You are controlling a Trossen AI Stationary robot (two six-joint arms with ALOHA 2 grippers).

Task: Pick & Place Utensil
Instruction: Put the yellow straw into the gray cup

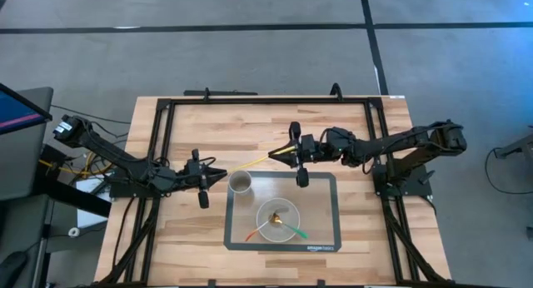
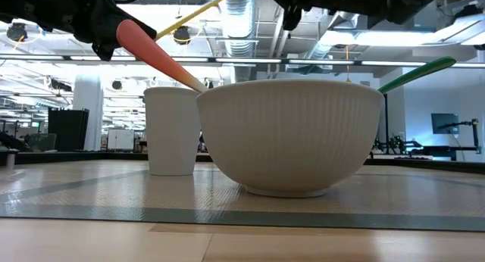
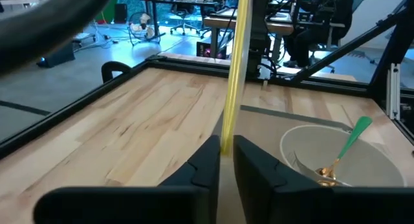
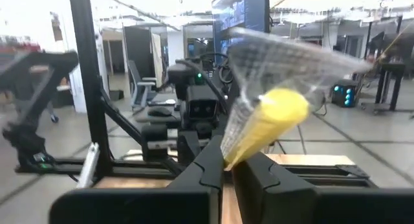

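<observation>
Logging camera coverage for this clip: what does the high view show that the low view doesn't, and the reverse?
Only the high view shows both grippers, the left gripper and right gripper, each shut on an end of the yellow-handled utensil, above the grey mat.

Only the low view shows the ribbed wall of the white bowl.

Both show the white cup, the orange-handled utensil and the green-handled utensil.

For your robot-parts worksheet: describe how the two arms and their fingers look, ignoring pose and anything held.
Both arms are dark, slim and jointed. The left arm has yellow and orange cables at its base. The right arm stands on a black base. Each ends in two black, blocky fingers with stepped inner edges. A small white label shows on the left arm.
</observation>
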